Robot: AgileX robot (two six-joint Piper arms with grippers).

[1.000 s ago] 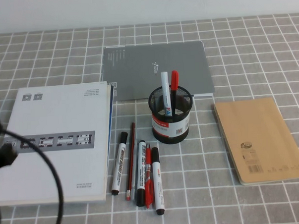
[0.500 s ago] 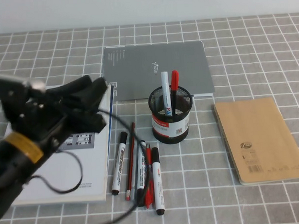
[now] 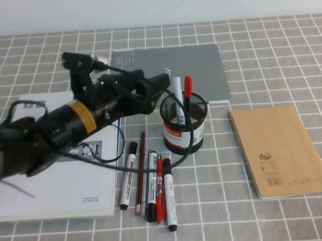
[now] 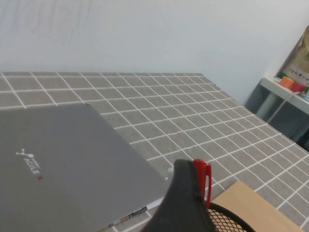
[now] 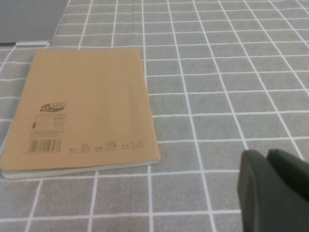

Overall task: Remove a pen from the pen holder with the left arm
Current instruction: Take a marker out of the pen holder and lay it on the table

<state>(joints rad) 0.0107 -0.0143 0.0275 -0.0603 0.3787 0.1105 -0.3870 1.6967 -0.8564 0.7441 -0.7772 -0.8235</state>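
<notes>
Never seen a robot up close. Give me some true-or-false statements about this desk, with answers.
1. A red-capped pen and a white pen stand in the pen holder. True.
2. The left gripper hovers close beside the holder's rim. True.
3. The brown notebook lies on the holder's left. False: on its right.
4. The right gripper is inside the holder. False: it hovers over the table by that notebook.
5. Nothing lies loose. False: several loose markers lie near the holder.
</notes>
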